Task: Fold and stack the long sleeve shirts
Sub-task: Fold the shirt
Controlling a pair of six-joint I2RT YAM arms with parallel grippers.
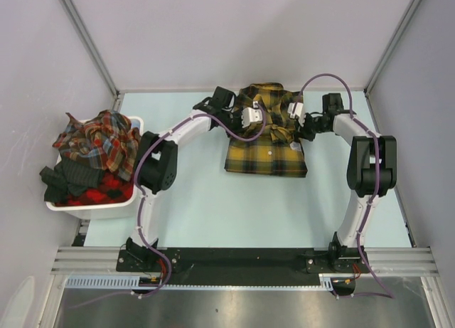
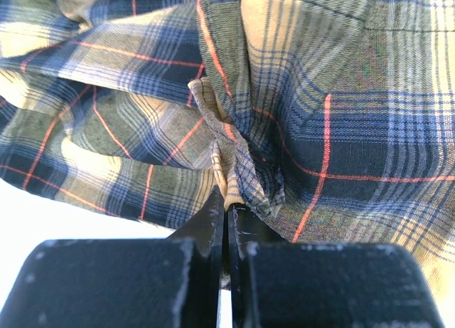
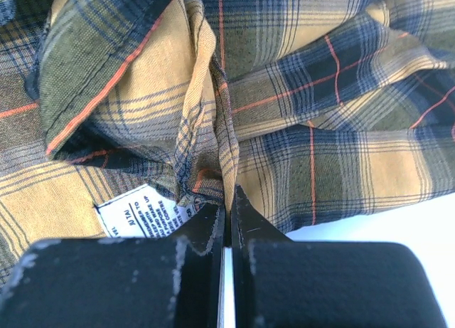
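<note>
The left claw (image 2: 226,201) is pinching a bunched ridge of the mustard-yellow plaid shirt (image 1: 266,151). Its black fingers (image 2: 211,223) are pressing almost flat together, leaving only a sliver of a gap, and the cloth is rising off the tips in a twisted pleat. Around that pleat the fabric is puckering into loose folds of yellow, dark checks and thin red lines. The right claw (image 3: 226,200) is doing the same on its side, squeezing narrow onto a gathered fold of the same shirt. A white label (image 3: 142,214) is showing just to the left of its fingertips, and a hemmed edge is curling above it. In the overhead view, both arms are reaching inward from either side toward the upper part of the shirt, the left claw toward its left side and the right claw toward its right shoulder. The shirt itself is lying on the pale worktop (image 1: 213,200) close to the far edge, about midway between the left and right edges. Its lower half is lying flat and squared, while the upper half is rumpling under the two grips. Well apart from it, at the left edge of the worktop, a white tub (image 1: 89,208) is holding a heap of red-toned plaid shirts (image 1: 99,139) with a dark garment (image 1: 67,180) draping over the front of them.
</note>
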